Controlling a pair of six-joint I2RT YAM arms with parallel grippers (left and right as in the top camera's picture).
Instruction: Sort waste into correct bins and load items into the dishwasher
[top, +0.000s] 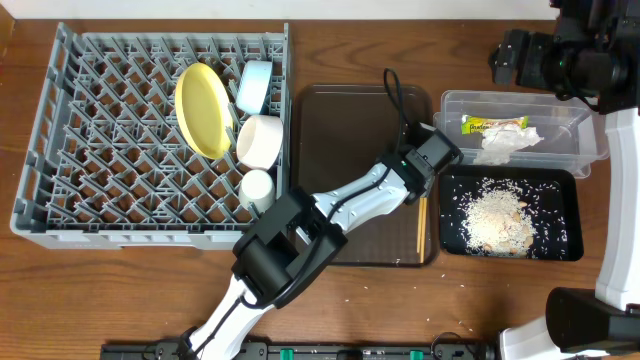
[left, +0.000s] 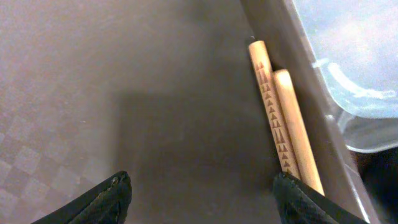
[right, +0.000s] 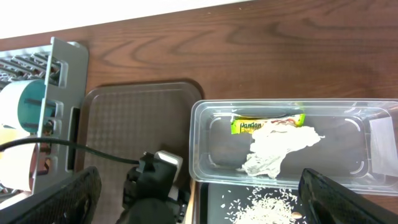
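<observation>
The left gripper (left: 202, 190) hangs low over the brown tray (left: 112, 81), its jaws apart and nothing between them. The wooden chopsticks (left: 283, 118) lie side by side along the right rim of this tray, just beside one finger. The right gripper (right: 200, 199) is spread wide and empty, high above the clear tub (right: 342, 152), where the snack wrapper (right: 249, 124) and the napkin (right: 277, 149) lie together. The rice (top: 495, 215) is in the black tray (top: 565, 185). The yellow plate (top: 203, 108), the blue bowl (top: 255, 85), the white bowl (top: 260, 140) and the cup (top: 257, 188) are in the grey rack (top: 100, 130).
</observation>
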